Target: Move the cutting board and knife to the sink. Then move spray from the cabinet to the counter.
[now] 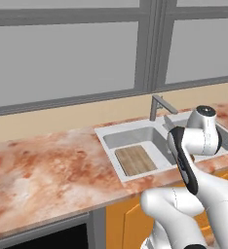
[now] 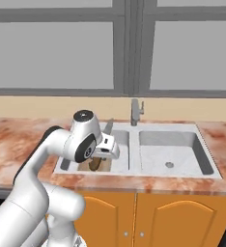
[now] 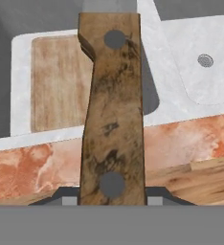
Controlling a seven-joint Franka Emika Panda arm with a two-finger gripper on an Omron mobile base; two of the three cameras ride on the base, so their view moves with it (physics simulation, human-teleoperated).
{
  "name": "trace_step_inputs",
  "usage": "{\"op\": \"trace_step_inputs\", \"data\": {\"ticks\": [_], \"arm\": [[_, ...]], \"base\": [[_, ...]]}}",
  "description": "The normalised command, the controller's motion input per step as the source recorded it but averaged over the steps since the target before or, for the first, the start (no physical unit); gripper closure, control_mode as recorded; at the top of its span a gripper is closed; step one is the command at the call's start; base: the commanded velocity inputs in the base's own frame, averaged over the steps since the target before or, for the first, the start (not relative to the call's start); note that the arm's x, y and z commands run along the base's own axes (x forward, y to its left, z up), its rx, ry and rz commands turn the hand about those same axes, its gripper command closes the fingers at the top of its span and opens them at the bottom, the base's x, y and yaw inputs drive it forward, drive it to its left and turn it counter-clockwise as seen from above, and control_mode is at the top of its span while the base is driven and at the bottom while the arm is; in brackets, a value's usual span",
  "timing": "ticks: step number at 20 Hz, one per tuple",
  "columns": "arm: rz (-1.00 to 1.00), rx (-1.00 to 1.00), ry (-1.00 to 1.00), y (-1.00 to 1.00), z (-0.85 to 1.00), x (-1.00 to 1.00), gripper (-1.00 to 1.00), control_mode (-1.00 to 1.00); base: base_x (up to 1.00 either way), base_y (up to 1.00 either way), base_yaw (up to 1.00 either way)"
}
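Worktop [image 1: 47, 170] spans the frame; sink [image 2: 134, 166] at centre. Cutting board [image 1: 135, 160] lies flat in its left basin. Hand [image 3: 112, 198], lower centre, pinches the knife [image 3: 113, 110] by its handle above the sink; blade mostly cut off.

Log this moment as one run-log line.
gripper: shut on knife | knife: above sink | cutting board: in sink, left basin

Cutting board [image 1: 135, 160] flat in left sink basin; knife [image 3: 113, 110], brown-handled, apparently pincer-held above sink.
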Motion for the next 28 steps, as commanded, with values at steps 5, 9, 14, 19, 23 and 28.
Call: {"op": "trace_step_inputs", "data": {"ticks": [5,9,14,19,23,28], "arm": [[0.00,0.00,0.00,0.00,0.00,0.00,1.00,1.00],[0.00,0.00,0.00,0.00,0.00,0.00,1.00,1.00],[0.00,0.00,0.00,0.00,0.00,0.00,1.00,1.00],[0.00,0.00,0.00,0.00,0.00,0.00,1.00,1.00],[0.00,0.00,0.00,0.00,0.00,0.00,1.00,1.00],[0.00,0.00,0.00,0.00,0.00,0.06,1.00,-1.00]], "base": [[0.34,0.04,0.03],[0.29,0.00,0.04],[0.19,0.01,0.02],[0.00,0.00,0.00],[0.00,0.00,0.00],[0.00,0.00,0.00]]}}
